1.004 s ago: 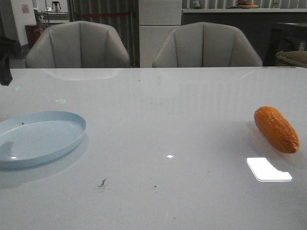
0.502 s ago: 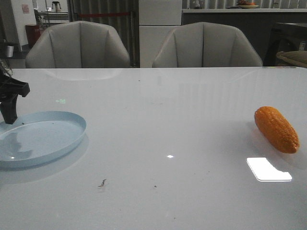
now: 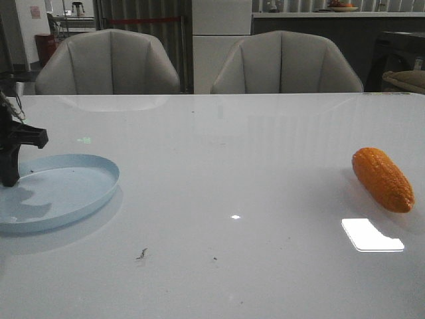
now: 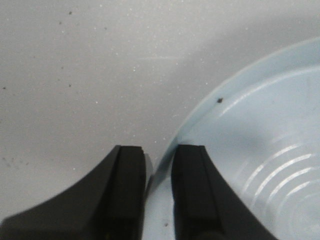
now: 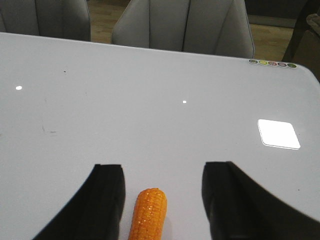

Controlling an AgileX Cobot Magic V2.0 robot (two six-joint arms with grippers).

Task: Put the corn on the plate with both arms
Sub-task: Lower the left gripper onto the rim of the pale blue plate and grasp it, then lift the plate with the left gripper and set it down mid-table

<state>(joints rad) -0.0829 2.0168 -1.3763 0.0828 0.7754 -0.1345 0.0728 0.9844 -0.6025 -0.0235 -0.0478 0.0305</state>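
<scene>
We saw the plate (image 3: 56, 189) sitting at the far left of the white worktop (image 3: 232, 173), with the corn (image 3: 383, 179) lying on the worktop at the far right, well apart from it and angled with one end toward the camera. We had the left gripper (image 3: 10, 178) down at the plate's left edge in the front view. In the left wrist view that left gripper (image 4: 159, 172) straddled the plate (image 4: 250, 155) rim, one finger on the bare worktop (image 4: 100, 75) side and one over the plate's inside, jaws narrowed to a slim gap around the rim; we couldn't tell if the pads actually touched it. A dark speck showed inside the plate near the rim. In the right wrist view we saw the right gripper (image 5: 162, 200) spread wide, nothing held, with the corn (image 5: 148, 214) lying between its fingers on the worktop (image 5: 150, 110), touching neither. Two grey chairs (image 3: 199, 63) stood behind the worktop.
</scene>
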